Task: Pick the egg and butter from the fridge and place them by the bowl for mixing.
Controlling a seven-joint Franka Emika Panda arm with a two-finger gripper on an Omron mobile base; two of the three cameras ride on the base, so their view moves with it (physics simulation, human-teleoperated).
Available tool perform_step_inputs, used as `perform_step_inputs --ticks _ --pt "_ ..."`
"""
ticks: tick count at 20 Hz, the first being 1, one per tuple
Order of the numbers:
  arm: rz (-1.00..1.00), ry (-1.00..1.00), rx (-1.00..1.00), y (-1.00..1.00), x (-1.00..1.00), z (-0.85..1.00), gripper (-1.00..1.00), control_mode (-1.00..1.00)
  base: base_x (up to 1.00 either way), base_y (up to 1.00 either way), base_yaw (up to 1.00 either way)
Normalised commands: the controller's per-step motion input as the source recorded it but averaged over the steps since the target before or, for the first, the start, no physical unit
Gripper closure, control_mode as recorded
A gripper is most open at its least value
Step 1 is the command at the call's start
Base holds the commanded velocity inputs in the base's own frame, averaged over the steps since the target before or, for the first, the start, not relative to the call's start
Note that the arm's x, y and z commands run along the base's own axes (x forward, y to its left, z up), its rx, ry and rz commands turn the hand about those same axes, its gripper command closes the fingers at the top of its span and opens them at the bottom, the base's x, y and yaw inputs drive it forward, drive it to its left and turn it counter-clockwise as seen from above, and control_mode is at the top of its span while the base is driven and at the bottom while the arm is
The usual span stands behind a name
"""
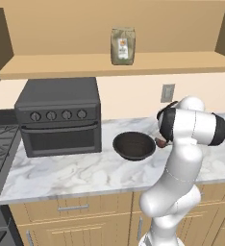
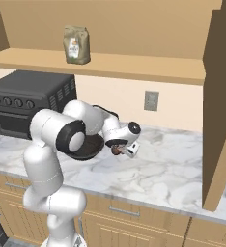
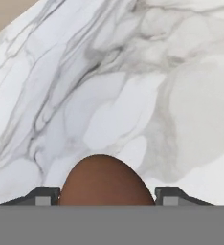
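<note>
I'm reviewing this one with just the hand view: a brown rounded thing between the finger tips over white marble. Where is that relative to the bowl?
Observer: The brown egg sits in the gripper just beside the round dark brown-black bowl, on its side away from the dark grey countertop oven.
Operator: Is it already down on the counter?
Observer: I cannot tell; from the right base view it is low over the white marble counter, very near it.
Operator: Any butter by the bowl?
Observer: No yellow stick lies near the bowl.
</note>
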Motion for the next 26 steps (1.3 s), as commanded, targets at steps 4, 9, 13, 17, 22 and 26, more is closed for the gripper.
perform_step_inputs --ticks 4,9,13,17,22,26 --pt "0.0 0.03 0.01 0.01 0.18 -0.29 -1.0 -1.0 0.0 0.0 0.0" --pt "0.0 0.05 0.02 0.0 0.09 -0.17 -1.0 -1.0 0.0 0.0 0.0" --pt "0.0 0.07 0.0 0.03 -0.05 0.04 -1.0 -1.0 0.0 0.0 0.0" --pt "0.0 0.07 0.01 0.12 -0.03 0.07 -1.0 -1.0 0.0 0.0 0.0" --pt "0.0 0.0 0.0 0.04 -0.23 0.27 -1.0 -1.0 0.0 0.0 0.0" --pt "-0.02 -0.01 0.0 0.04 -0.45 0.43 -1.0 -1.0 0.0 0.0 0.0"
